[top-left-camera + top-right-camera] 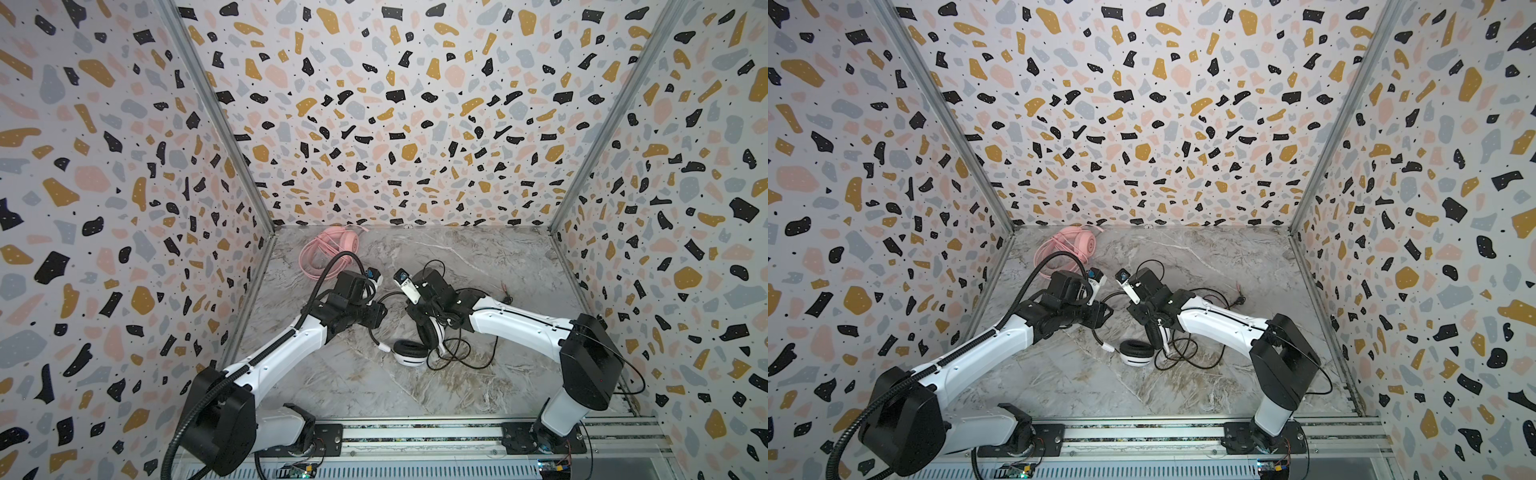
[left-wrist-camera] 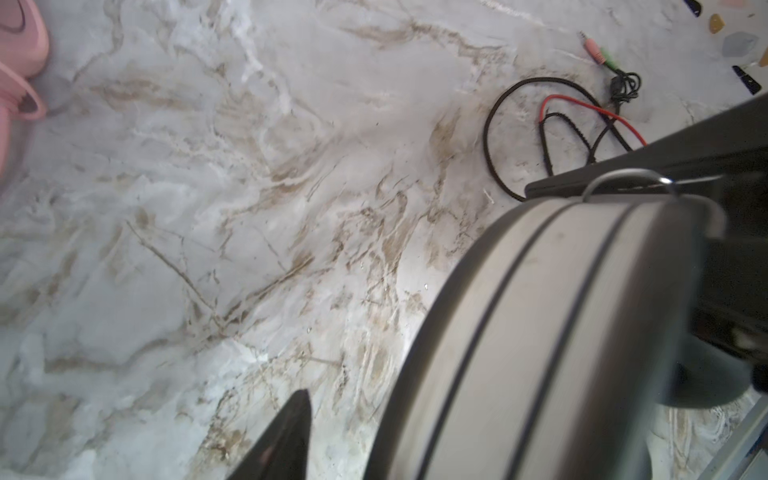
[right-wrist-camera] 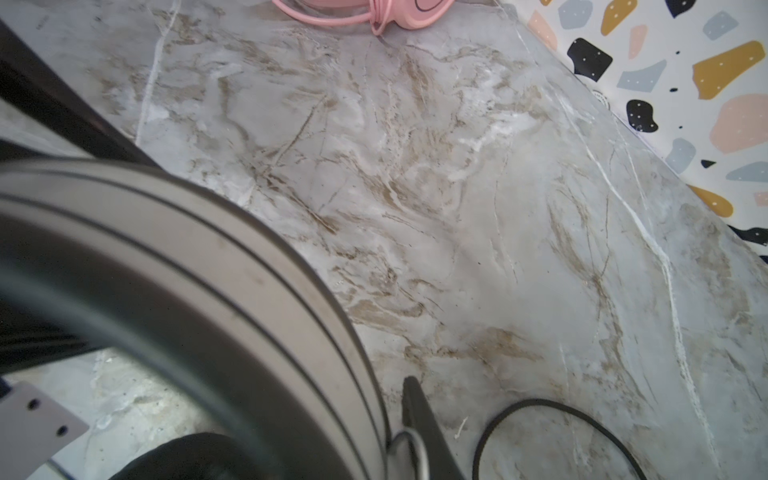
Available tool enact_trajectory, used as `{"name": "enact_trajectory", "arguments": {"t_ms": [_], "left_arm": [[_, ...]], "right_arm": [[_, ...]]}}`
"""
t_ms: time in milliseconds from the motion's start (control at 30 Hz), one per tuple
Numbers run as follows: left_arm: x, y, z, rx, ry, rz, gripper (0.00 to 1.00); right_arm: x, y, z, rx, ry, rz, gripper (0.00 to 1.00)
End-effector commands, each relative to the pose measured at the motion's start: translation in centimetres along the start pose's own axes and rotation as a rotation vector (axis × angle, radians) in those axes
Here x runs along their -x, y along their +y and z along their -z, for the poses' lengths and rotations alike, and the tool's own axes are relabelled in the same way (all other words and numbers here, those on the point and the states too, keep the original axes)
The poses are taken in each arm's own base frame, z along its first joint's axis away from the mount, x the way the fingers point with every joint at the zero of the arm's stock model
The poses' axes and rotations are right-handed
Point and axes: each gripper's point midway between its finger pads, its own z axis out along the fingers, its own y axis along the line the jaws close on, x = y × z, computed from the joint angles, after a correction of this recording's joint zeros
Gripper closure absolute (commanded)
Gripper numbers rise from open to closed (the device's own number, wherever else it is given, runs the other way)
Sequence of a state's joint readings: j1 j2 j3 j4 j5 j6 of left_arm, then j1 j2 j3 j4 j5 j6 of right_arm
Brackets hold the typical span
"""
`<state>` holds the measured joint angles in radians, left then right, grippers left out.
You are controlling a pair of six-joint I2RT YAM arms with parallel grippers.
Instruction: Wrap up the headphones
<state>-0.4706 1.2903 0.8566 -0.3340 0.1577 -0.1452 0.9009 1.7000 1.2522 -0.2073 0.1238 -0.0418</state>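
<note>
Pink headset [image 1: 337,247] lies at the back left of the table [image 1: 478,257], cable coiled. Left claw [image 1: 378,313], partly open, straddles the headband [image 2: 519,332] of the white striped headset [image 1: 409,353] mid-table, one finger [image 2: 291,436] clear of it. Right claw [image 1: 415,318] clamps that headband; black cable [image 1: 465,362] trails right.

The rear headset [image 1: 347,243] lies back-left; front headset [image 1: 409,353] centre, cable [image 1: 461,359] rightward.

Grey-white marble tabletop [image 1: 478,257], tan veining. Terrazzo-print walls [image 1: 395,104] on three sides, with black, ochre, pink and grey-blue chips on white, meeting at bare metal corner posts [image 1: 217,112]. Slotted metal rail [image 1: 415,434] runs along the near edge.
</note>
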Motion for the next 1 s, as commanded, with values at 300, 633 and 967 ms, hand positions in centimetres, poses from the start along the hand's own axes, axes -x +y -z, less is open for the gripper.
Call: {"name": "enact_trajectory", "arguments": {"t_ms": [300,633,967], "left_arm": [[1.8,2.4,1.5,0.15,-0.057,-0.004,0.66],[1.9,2.6,1.8,0.16,-0.063,0.0,0.69],[3.0,3.1,3.4,0.198,-0.132,0.002,0.46]], "right_arm": [[3.2,1.3,0.1,0.027,-0.068,0.026,0.96],[4.2,1.6,0.2,0.071,-0.102,0.0,0.89],[2.8,1.4,-1.6,0.043,-0.036,0.013,0.9]]}}
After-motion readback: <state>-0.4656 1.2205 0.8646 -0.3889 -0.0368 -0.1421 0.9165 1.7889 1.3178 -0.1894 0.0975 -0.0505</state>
